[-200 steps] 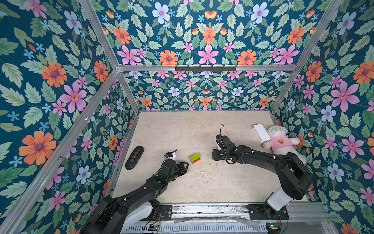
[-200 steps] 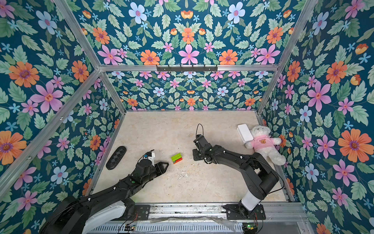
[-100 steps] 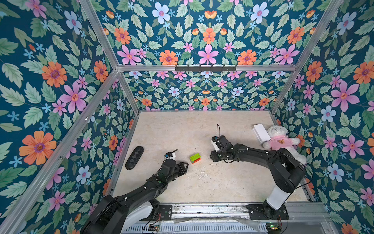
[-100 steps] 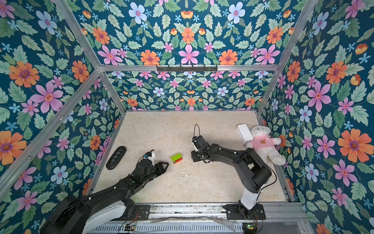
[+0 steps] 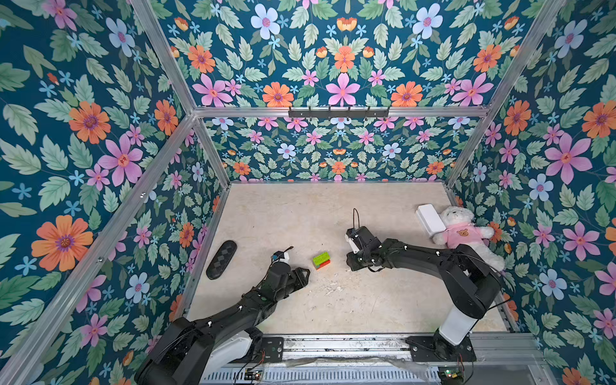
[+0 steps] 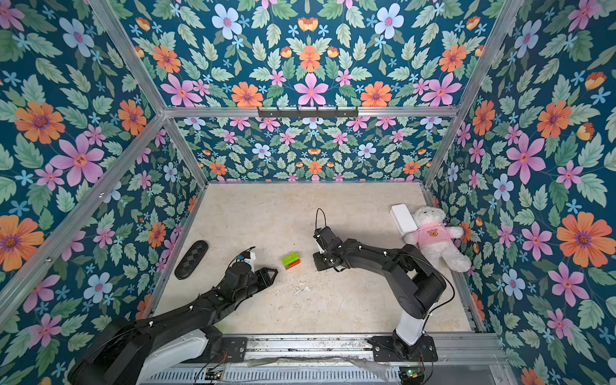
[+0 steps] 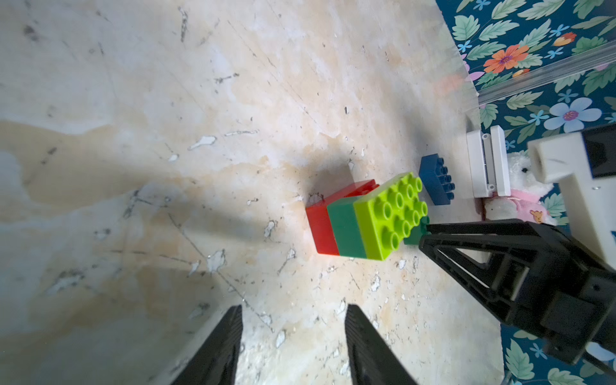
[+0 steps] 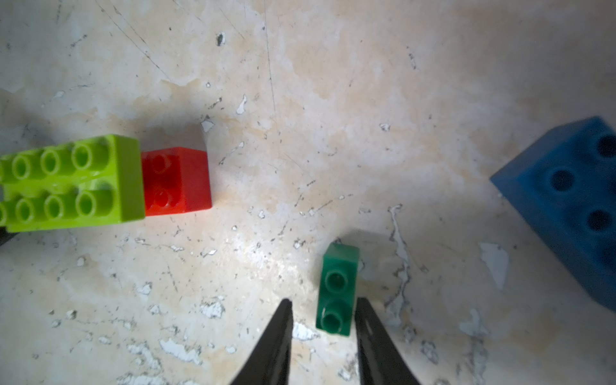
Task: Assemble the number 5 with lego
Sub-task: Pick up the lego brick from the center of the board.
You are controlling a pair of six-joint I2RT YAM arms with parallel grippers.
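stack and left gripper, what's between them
Only bare table, in the left wrist view: nothing lies between the stack and the left gripper.

Left arm [image 5: 253, 300] stretched low, left fingers [image 7: 220, 346] parted, right arm [image 5: 416, 256] reaching inward, right fingers [image 8: 273, 343] narrowly apart

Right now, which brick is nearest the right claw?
The small dark-green brick straddled by the right claw; the blue brick lies apart, the rest form a stack.

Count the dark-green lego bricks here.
2: a stacked dark-green brick between the red brick and lime brick; a loose dark-green brick between the right gripper's jaws.
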